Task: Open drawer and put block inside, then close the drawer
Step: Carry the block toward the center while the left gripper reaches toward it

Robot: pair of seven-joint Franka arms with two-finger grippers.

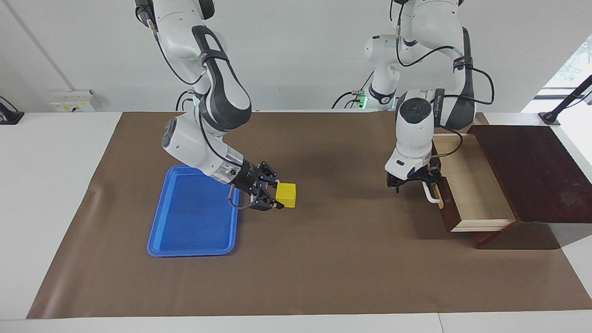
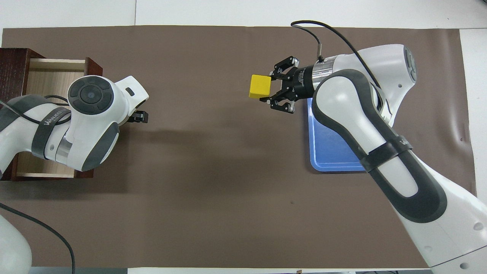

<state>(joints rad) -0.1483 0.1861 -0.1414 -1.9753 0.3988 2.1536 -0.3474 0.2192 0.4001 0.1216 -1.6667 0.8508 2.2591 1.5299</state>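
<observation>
1. Right gripper (image 1: 276, 200): clamped on the small bright yellow cube block (image 1: 286, 194), carried in the air over the brown table mat (image 1: 323, 259), just past the edge of the flat blue plastic tray (image 1: 194, 245) on the side toward the left arm's end.

2. Left gripper (image 1: 413, 181): at the white bar handle (image 1: 431, 194) of the dark reddish-brown wooden drawer (image 1: 467, 185). Its fingers stand wide apart; whether they actually grip the handle cannot be told.

3. Drawer: pulled well out of its dark wooden box (image 1: 532, 171), the pale light-wood interior exposed and empty, at the left arm's end of the table.

4. Governing relation: the open drawer lies well apart from the block, straight along the table toward the left arm's end. Its long axis runs from nearer the robots to farther from them, across the line of carry, so the cube meets the drawer front broadside.

5. Judgement: the left arm is far nearer the drawer, yet the block is in the right gripper, which must probably cross the bare mat and clear the drawer front and left wrist.
</observation>
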